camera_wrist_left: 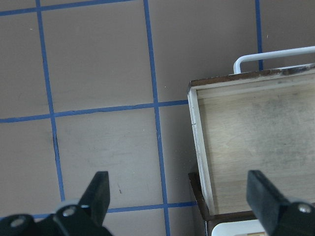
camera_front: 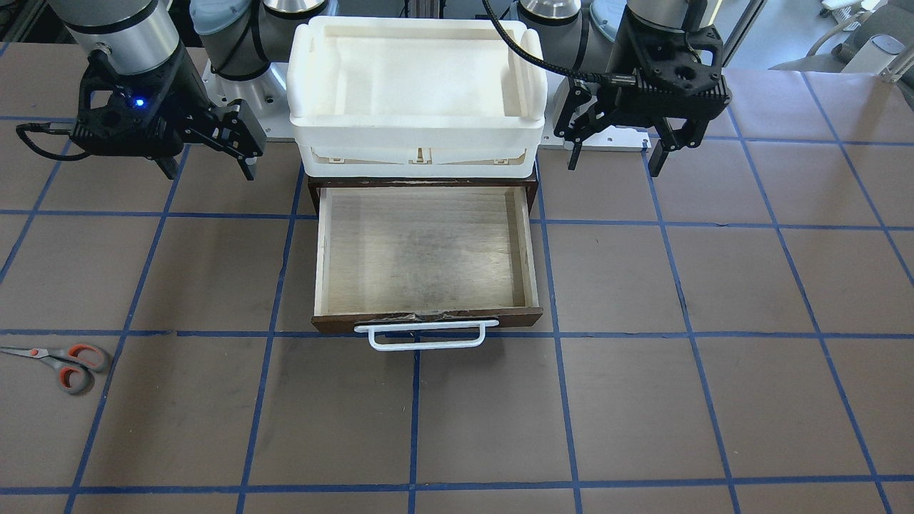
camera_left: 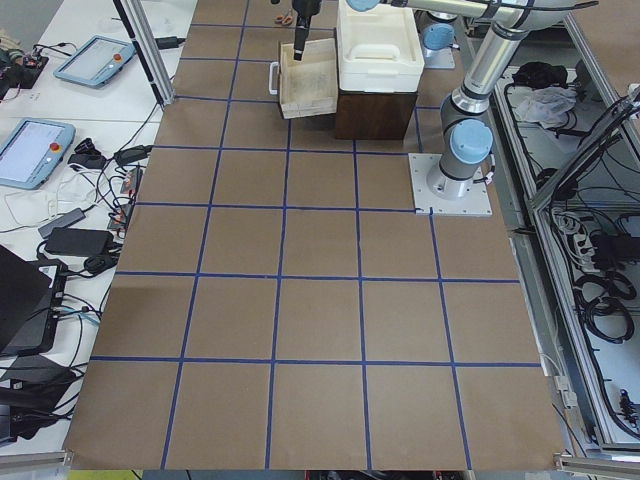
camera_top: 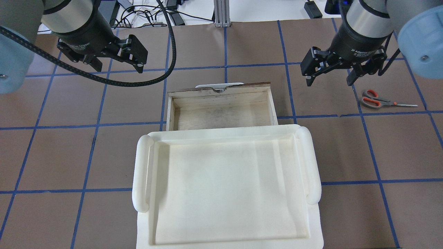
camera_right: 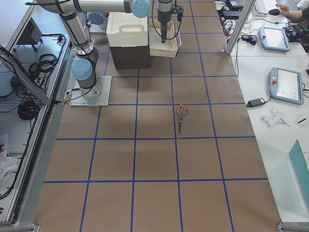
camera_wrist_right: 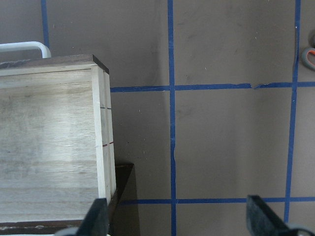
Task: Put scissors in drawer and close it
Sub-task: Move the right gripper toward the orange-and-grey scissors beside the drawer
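Note:
The scissors (camera_top: 380, 100), grey handles lined orange-red, lie flat on the table on my right side; they also show in the front view (camera_front: 63, 363) and the right side view (camera_right: 181, 114). The drawer (camera_front: 521, 243) stands pulled out and empty, its white bar handle (camera_front: 427, 335) toward the operators; it also shows overhead (camera_top: 221, 114). My right gripper (camera_top: 328, 81) is open and empty, hovering between the drawer and the scissors. My left gripper (camera_top: 117, 65) is open and empty, hovering left of the drawer. The right wrist view shows a scissor handle's edge (camera_wrist_right: 309, 55).
A white plastic tray (camera_top: 142, 173) sits on top of the dark brown cabinet (camera_front: 314, 183) that the drawer slides out of. The brown table surface is marked with a grid of blue tape lines (camera_front: 414, 414). Tablets and cables lie on side tables (camera_right: 285, 84).

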Robot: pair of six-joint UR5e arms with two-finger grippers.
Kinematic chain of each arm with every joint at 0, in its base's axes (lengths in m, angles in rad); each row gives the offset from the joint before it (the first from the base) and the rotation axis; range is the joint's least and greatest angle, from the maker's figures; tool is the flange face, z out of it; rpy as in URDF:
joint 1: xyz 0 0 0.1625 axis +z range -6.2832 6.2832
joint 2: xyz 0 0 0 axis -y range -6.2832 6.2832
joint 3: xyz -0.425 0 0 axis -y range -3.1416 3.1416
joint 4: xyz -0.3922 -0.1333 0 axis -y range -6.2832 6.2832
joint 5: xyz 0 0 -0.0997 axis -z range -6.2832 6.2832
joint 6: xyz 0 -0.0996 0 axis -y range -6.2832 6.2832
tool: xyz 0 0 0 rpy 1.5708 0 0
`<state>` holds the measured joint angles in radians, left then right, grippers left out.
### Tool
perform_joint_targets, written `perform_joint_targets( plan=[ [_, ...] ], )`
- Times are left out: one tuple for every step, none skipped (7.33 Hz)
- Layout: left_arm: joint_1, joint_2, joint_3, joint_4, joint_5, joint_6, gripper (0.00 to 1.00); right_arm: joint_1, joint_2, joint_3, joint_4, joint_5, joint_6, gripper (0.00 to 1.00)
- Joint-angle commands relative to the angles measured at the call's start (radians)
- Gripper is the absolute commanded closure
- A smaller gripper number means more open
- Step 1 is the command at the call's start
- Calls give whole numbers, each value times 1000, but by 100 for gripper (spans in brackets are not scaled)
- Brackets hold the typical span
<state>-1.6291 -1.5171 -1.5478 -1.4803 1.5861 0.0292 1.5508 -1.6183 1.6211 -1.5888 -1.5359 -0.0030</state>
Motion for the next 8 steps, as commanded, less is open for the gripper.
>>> perform_joint_targets(
  plan=[
    [0, 0, 0, 0, -2, 0, 0, 0, 5, 0, -2, -1, 3, 0],
    [0, 0, 0, 0, -2, 0, 0, 0, 6, 0, -2, -1, 3, 0],
    [0, 0, 0, 0, -2, 0, 0, 0, 6, 0, -5, -1, 0, 0],
    [0, 0, 0, 0, 0, 0, 0, 0, 12, 0, 0, -1, 9, 0],
    [-2, 0, 0, 2, -2, 0, 0, -6, 14, 0, -6, -1, 0, 0],
    [0, 0, 0, 0, -2, 0, 0, -6, 14, 2, -4, -12, -23, 0],
    [-2, 0, 0, 0, -2, 0, 0, -6, 12, 0, -7, -15, -66, 0],
    [-2, 0, 0, 0, 0, 0, 0, -8, 12, 0, -7, -13, -80, 0]
  ],
)
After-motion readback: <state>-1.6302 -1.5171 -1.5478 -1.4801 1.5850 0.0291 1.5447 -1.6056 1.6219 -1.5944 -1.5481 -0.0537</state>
